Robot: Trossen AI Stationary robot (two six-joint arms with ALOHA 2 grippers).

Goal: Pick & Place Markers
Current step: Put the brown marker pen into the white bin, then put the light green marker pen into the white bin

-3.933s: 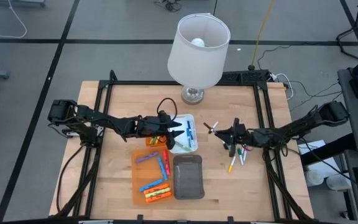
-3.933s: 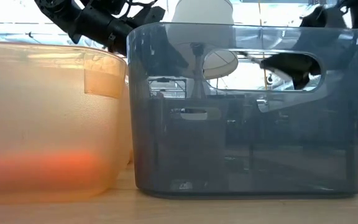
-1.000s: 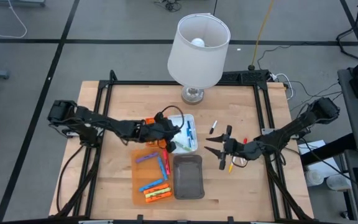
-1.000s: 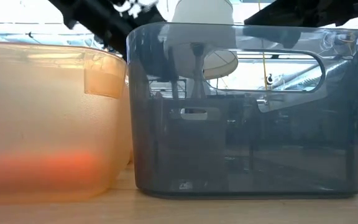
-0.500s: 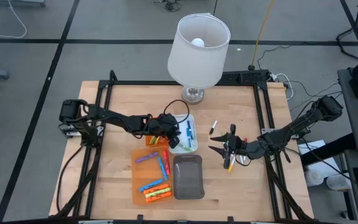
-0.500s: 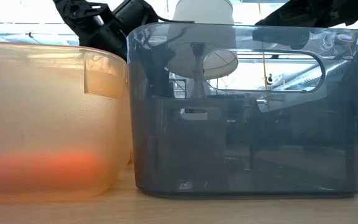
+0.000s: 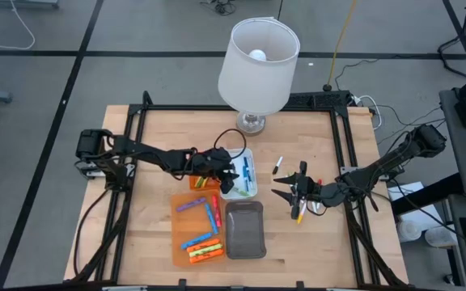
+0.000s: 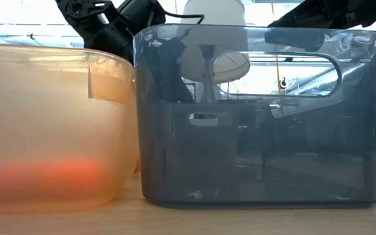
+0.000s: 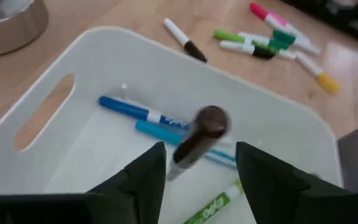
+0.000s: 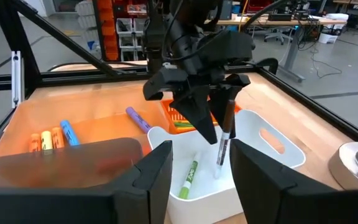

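Observation:
My left gripper (image 9: 197, 152) hangs open over the white tray (image 7: 252, 153). A dark marker with a brown cap (image 9: 199, 134) stands tilted between its fingers, lower tip toward the tray floor (image 10: 219, 163). Two blue markers (image 9: 142, 115) and a green one (image 9: 213, 205) lie in the tray. My right gripper (image 7: 285, 194) hovers open over the table, right of the trays, beside loose markers (image 7: 302, 212); a black-tipped marker (image 7: 277, 166) lies farther back. The orange tray (image 7: 180, 242) holds several markers. My left gripper has the dark marker (image 10: 224, 134) between its parted fingers, which slant down from the table's left. The marker is narrower than the gap and blurred in the left wrist view. Whether a finger still touches it, I cannot tell.
A grey tray (image 7: 245, 229) stands right of the orange one, near the front edge. A lamp with a white shade (image 7: 257, 69) stands at the back, its metal base (image 9: 8, 22) just behind the white tray. Bare wood lies between the trays and my right gripper.
My left gripper has stayed above the white tray, sinking and rolling a little. Its fingers have parted around the dark marker, which now stands loose between them.

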